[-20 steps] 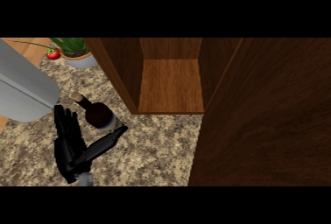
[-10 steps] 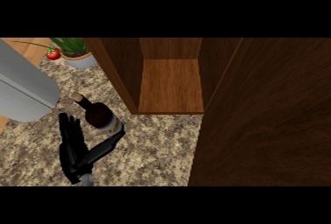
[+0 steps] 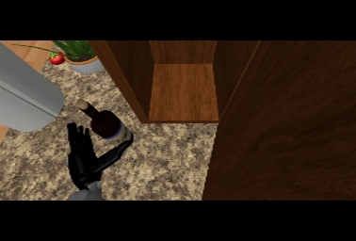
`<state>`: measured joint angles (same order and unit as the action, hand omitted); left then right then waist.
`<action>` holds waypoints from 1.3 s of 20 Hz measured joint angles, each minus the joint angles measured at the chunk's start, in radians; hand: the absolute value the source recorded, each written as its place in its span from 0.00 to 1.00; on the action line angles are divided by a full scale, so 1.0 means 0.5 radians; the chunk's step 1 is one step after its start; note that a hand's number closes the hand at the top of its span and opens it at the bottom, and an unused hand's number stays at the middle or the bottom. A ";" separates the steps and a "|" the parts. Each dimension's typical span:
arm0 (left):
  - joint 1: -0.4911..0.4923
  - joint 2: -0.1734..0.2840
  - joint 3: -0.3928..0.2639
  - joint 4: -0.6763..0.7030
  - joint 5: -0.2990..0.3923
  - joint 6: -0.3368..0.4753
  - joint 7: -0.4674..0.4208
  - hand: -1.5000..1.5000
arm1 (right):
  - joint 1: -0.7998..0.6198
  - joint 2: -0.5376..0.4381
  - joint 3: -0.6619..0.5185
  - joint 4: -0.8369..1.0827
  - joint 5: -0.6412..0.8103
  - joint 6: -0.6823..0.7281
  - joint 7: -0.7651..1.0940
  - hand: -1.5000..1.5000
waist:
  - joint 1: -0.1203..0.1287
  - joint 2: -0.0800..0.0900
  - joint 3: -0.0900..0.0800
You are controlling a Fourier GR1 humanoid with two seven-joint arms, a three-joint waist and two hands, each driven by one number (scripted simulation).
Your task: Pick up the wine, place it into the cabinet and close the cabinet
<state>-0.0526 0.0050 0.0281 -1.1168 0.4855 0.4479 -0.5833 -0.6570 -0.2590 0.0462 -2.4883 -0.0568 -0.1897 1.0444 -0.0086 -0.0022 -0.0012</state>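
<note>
- Nearest me: left hand (image 3: pixel 87 157), fingers straight, thumb spread, cupping the wine (image 3: pixel 106 122) without closing round it. Right hand absent from view.
- Wine stands on the counter (image 3: pixel 160 160), just left of the open cabinet (image 3: pixel 184 92).
- Risk, my read: unclosed fingers nudge the bottle, toppling it against the cabinet's side.

We see only 1 hand, our left hand (image 3: pixel 84 157), rising from the lower edge at the view's left on a short stretch of grey forearm. Its fingers (image 3: pixel 74 136) point up, straight; the thumb angles up and right.
</note>
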 measured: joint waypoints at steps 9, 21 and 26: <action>-0.212 0.007 0.056 0.405 0.068 -0.140 -0.214 0.00 | -0.030 -0.020 -0.037 0.008 -0.013 -0.013 0.022 0.00 | -0.002 0.001 0.000; -0.436 0.060 0.035 0.679 -0.019 -0.258 -0.383 1.00 | 0.060 -0.010 0.019 0.003 -0.005 -0.033 -0.012 0.00 | -0.009 0.000 0.002; -0.480 0.071 0.006 0.744 -0.145 -0.179 -0.541 1.00 | 0.110 -0.009 0.033 -0.004 -0.005 -0.030 -0.035 0.00 | -0.005 0.000 0.002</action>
<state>-0.2926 0.0404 0.0313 -0.7447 0.4131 0.3582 -0.8536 -0.6018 -0.2637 0.0627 -2.4902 -0.0591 -0.2049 1.0268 -0.0113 -0.0024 -0.0003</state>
